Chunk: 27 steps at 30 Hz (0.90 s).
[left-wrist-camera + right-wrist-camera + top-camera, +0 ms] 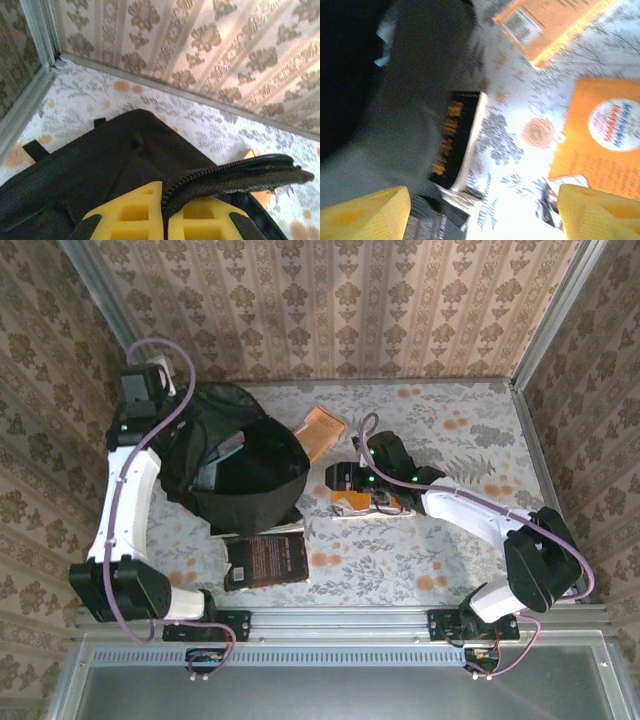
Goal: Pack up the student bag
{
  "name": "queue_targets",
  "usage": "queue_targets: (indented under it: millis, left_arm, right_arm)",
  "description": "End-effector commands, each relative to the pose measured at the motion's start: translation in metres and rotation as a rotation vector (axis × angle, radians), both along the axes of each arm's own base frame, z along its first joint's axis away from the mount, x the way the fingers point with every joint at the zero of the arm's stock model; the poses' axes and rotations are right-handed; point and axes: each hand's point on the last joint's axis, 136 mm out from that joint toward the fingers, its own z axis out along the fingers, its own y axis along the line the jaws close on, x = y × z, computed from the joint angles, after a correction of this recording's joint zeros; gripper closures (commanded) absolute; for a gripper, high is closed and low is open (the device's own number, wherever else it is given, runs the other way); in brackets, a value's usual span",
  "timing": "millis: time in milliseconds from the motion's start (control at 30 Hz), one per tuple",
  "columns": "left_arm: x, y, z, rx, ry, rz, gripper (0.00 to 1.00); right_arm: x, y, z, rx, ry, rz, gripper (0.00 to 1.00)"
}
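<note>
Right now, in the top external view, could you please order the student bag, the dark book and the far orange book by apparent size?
Largest: student bag.
Then the dark book.
Smallest: far orange book, though the bag may cover part of it.

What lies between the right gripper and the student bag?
Right wrist view: a dark book with gold spine lettering lies against the student bag, ahead of the right gripper; beside it is bare floral tabletop.
</note>
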Motion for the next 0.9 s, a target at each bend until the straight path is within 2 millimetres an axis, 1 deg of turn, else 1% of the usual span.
queue_targets:
  millis: [0, 100, 200, 267, 333, 367, 400, 467, 500, 533, 600, 667, 800, 867]
  left_arm:
    - [0.016, 0.002, 0.020, 0.012, -0.059, -0.010, 0.98]
    - [0.016, -0.019, -0.007, -0.009, -0.010, -0.063, 0.96]
    - [0.007, -0.045, -0.039, -0.036, 0.040, -0.123, 0.94]
    - [-0.005, -0.064, -0.061, -0.062, 0.080, -0.166, 0.94]
    - [-0.017, -0.080, -0.077, -0.093, 0.107, -0.203, 0.91]
    - [-0.021, -0.086, -0.080, -0.109, 0.112, -0.219, 0.89]
    - [-0.027, -0.093, -0.085, -0.117, 0.124, -0.237, 0.84]
    - [-0.038, -0.103, -0.087, -0.099, 0.140, -0.270, 0.68]
    - [-0.044, -0.107, -0.086, -0.082, 0.142, -0.287, 0.61]
    - [-0.050, -0.109, -0.085, -0.062, 0.139, -0.298, 0.55]
    - [-0.063, -0.111, -0.081, -0.034, 0.132, -0.312, 0.46]
    - [-0.075, -0.113, -0.077, -0.009, 0.127, -0.330, 0.41]
    - [-0.102, -0.122, -0.073, 0.052, 0.118, -0.386, 0.34]
    - [-0.115, -0.130, -0.075, 0.066, 0.130, -0.426, 0.31]
  right_arm:
    - [0.001, -0.043, -0.015, -0.173, 0.006, -0.124, 0.22]
    - [0.009, -0.082, -0.033, -0.262, 0.061, -0.264, 0.21]
    - [0.017, -0.111, -0.052, -0.278, 0.133, -0.363, 0.21]
    - [0.022, -0.120, -0.060, -0.296, 0.141, -0.383, 0.22]
    - [0.031, -0.125, -0.066, -0.325, 0.142, -0.398, 0.22]
    - [0.035, -0.129, -0.068, -0.343, 0.143, -0.408, 0.21]
    - [0.042, -0.132, -0.071, -0.352, 0.147, -0.418, 0.21]
    - [0.054, -0.136, -0.075, -0.342, 0.160, -0.431, 0.22]
    - [0.064, -0.136, -0.076, -0.324, 0.165, -0.423, 0.25]
    - [0.074, -0.133, -0.077, -0.320, 0.160, -0.407, 0.28]
    - [0.090, -0.127, -0.080, -0.321, 0.164, -0.380, 0.35]
    - [0.107, -0.125, -0.084, -0.320, 0.189, -0.386, 0.41]
    - [0.135, -0.132, -0.096, -0.383, 0.215, -0.404, 0.50]
    - [0.142, -0.133, -0.110, -0.409, 0.258, -0.380, 0.52]
